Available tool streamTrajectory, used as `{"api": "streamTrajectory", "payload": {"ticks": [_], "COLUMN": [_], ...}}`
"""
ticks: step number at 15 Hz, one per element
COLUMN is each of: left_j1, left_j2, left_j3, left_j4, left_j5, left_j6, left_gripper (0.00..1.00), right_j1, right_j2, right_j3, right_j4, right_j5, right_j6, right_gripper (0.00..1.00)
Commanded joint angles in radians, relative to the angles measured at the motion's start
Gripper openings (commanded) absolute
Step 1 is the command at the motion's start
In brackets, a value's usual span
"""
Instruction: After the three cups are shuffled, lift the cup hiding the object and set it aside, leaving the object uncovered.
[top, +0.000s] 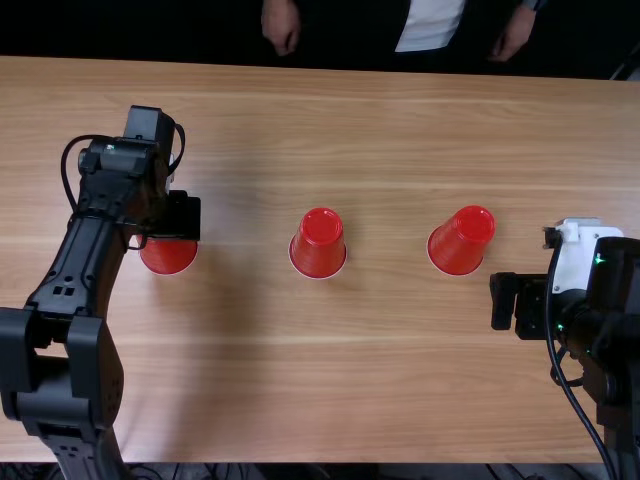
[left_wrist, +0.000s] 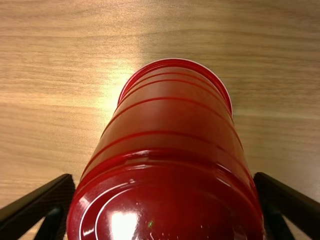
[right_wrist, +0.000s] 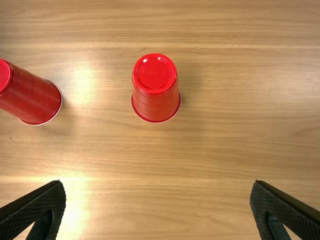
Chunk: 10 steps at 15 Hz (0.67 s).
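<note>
Red cup (top: 168, 258) at 9 o'clock on table (top: 320, 120), rim down, not yet lifted. Your left gripper (top: 172, 222) straddles it, fingers spread (no squeeze yet). Right gripper (top: 505, 302) at 3 o'clock, spread wide. Left for you: clamp, lift, set aside.

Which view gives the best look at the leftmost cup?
The left wrist view: the leftmost cup stands upside down inside the open left hand, ribbed wall close up. The top view has it half covered by that hand. The right wrist view takes in the right cup and middle cup.
</note>
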Motion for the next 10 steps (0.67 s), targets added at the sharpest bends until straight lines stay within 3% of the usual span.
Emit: {"api": "streamTrajectory", "payload": {"ticks": [1,4,10], "left_j1": [0.007,0.009,0.012], "left_j2": [0.027,0.027,-0.047], "left_j3": [-0.005,-0.006,-0.002], "left_j4": [0.001,0.001,-0.003], "left_j5": [-0.001,-0.001,0.01], "left_j6": [-0.003,-0.003,-0.005], "left_gripper": [0.4,0.03,0.0], "right_j1": [0.013,0.013,0.015], "right_j2": [-0.014,-0.014,-0.012], "right_j3": [0.022,0.023,0.019], "right_j4": [0.001,0.001,0.002], "right_j5": [-0.008,-0.008,-0.008], "right_j6": [0.004,0.004,0.004], "right_gripper": [1.0,1.0,1.0]}}
